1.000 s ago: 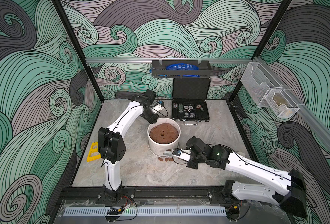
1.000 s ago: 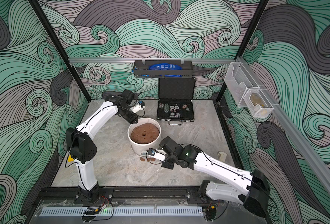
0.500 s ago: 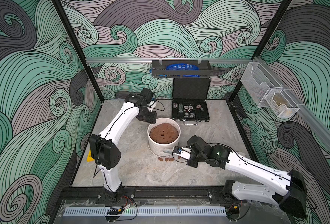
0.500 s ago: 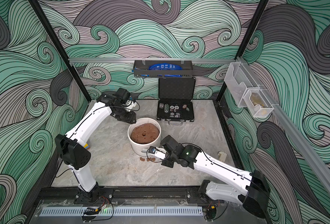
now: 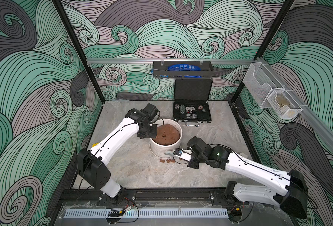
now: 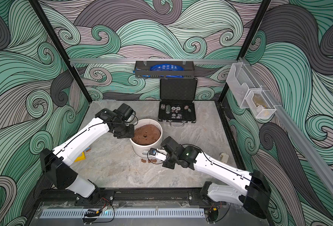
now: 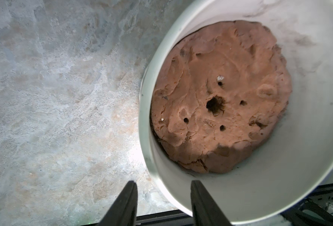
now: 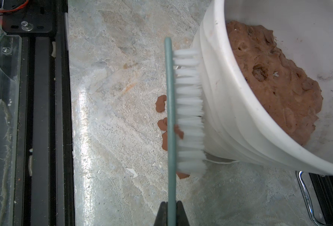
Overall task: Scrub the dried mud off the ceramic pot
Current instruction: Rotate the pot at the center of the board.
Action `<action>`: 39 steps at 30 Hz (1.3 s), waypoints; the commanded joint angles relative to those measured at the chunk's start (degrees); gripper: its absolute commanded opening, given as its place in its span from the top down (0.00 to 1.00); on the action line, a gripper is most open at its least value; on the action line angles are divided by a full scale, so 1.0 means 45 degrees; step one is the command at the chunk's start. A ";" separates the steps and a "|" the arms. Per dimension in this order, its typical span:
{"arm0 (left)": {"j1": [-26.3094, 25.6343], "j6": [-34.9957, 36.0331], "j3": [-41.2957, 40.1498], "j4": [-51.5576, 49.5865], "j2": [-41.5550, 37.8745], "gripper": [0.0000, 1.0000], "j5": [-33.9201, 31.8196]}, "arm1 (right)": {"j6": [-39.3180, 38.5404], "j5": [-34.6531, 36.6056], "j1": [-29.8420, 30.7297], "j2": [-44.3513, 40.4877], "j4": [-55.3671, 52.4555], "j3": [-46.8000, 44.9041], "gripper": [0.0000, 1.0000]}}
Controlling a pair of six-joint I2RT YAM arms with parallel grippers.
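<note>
Worktop [image 5: 206,168]: ceramic pot [image 5: 160,150] upright mid-surface, in front of the open black chip case [image 5: 192,115], soil mound [image 5: 166,135] inside. Brush [image 8: 183,109] has its bristles [image 8: 189,82] pressed on the pot's ribbed outer wall. Right gripper [image 8: 171,207] is clamped tight on the brush handle. Left gripper [image 7: 163,184] sits at the pot's left rim, jaws part open, rim between them, nothing held. Dried mud [image 8: 160,103]: small reddish lumps on the worktop just beside the pot base, partly hidden by the brush.
</note>
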 commanded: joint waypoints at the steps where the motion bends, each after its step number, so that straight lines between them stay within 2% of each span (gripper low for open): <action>1: -0.0230 -0.0843 -0.0107 0.0188 0.0318 0.55 -0.0703 | -0.0040 -0.0260 -0.0062 -0.0061 0.0199 0.0103 1.00; 9: -0.0290 -0.0719 -0.0112 0.0329 0.0920 0.63 -0.1078 | -0.0031 -0.0244 -0.0062 -0.0105 0.0390 -0.0119 1.00; 13: -0.0280 -0.0627 0.0031 0.0199 0.1225 0.71 -0.1249 | 0.0114 0.0190 -0.0099 0.0050 0.0500 -0.0340 1.00; 21: -0.0275 -0.0093 0.0324 0.0267 0.1646 0.77 -0.1355 | 0.0369 0.0547 -0.0265 0.0517 0.0859 -0.0546 1.00; 26: -0.0280 0.0345 0.0561 0.0243 0.2013 0.93 -0.1330 | 0.0357 0.0493 -0.0476 0.1271 0.1242 -0.0147 1.00; 39: -0.0195 0.1108 0.1342 -0.0107 0.2797 0.94 -0.1562 | 0.1415 0.0272 -0.0368 0.2274 0.1798 -0.0113 1.00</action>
